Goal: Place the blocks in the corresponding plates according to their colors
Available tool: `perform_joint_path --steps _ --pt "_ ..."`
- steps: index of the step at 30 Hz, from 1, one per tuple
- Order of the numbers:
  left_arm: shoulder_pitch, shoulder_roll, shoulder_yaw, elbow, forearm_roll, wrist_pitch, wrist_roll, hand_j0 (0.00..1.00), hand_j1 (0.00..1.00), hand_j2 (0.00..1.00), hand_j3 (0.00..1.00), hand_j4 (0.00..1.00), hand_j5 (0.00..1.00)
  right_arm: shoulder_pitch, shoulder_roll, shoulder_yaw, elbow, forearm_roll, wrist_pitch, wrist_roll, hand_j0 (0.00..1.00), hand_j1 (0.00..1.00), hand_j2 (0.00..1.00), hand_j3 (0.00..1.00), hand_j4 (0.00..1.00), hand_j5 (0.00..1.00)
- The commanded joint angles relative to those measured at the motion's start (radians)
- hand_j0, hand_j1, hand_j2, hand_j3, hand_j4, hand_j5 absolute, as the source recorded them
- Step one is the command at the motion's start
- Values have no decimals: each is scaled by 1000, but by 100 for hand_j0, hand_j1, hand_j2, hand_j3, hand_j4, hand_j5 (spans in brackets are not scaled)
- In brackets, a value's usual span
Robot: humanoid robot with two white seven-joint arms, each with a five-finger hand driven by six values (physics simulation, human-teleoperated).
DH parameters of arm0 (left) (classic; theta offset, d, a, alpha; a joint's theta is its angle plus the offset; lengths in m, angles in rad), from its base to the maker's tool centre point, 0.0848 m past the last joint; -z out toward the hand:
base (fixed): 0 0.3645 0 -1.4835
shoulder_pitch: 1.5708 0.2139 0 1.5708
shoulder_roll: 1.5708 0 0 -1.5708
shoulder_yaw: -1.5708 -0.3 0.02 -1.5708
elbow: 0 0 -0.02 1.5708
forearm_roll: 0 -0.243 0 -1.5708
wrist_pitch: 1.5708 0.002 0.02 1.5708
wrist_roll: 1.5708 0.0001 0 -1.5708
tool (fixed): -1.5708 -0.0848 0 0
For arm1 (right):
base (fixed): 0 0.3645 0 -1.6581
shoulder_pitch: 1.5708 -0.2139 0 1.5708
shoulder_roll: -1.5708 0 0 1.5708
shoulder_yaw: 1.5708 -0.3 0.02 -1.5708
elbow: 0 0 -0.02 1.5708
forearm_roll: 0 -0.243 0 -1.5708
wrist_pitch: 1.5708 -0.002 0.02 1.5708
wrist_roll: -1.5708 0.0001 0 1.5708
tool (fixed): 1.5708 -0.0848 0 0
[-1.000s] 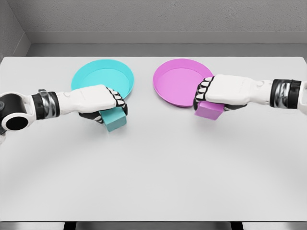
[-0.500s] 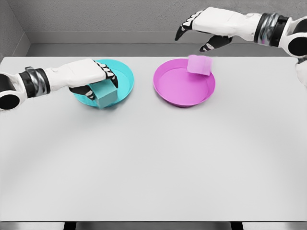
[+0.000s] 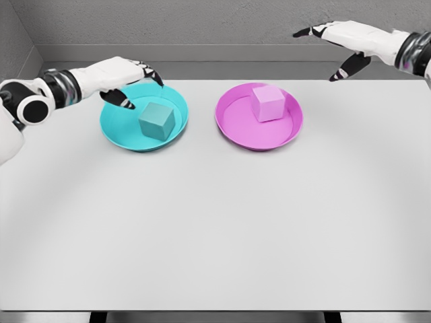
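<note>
A teal block [image 3: 157, 120] rests inside the teal plate [image 3: 118, 124] at the table's back left. A pink block [image 3: 268, 103] lies in the pink plate [image 3: 242, 131] to its right. My left hand [image 3: 131, 82] hovers over the far left rim of the teal plate, fingers spread, holding nothing. High at the back right, my right hand [image 3: 333, 47] is raised with its fingers spread and empty, well clear of the pink plate.
The white table [image 3: 215, 222] stretches toward me in front of both plates. A grey wall runs behind the table's far edge.
Both blocks have been let go and now lie in their plates. The left hand lifted off the teal block and drew back left. The right hand moved further right and up.
</note>
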Motion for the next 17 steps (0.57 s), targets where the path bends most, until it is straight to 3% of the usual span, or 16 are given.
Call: perform_joint_path --steps 1,3,4,5,8,10,17 --pt "2 24 50 3 7 -33 9 100 100 100 100 100 100 0 -7 -13 6 32 3 -1 100 100 100 100 100 100" --pt "49 70 76 1 78 -148 11 100 100 100 100 100 100 6 -25 -15 5 35 3 -1 100 100 100 100 100 100" --pt "67 104 79 18 202 -220 11 100 100 100 100 100 100 8 -36 -15 2 36 3 -1 100 100 100 100 100 100" --pt "87 169 77 9 271 -220 11 100 100 100 100 100 100 20 -47 -15 2 36 3 -1 100 100 100 100 100 100" --pt "138 251 79 18 291 -220 11 100 100 100 100 100 100 40 -93 -15 5 72 3 -1 100 100 100 100 100 100" --pt "141 266 79 20 313 -220 9 100 100 100 100 100 100 75 -108 -16 8 73 3 -1 100 100 100 100 100 100" --pt "166 263 79 15 311 -220 9 100 100 100 100 100 100 80 -151 -21 5 72 3 -1 100 100 100 100 100 100"
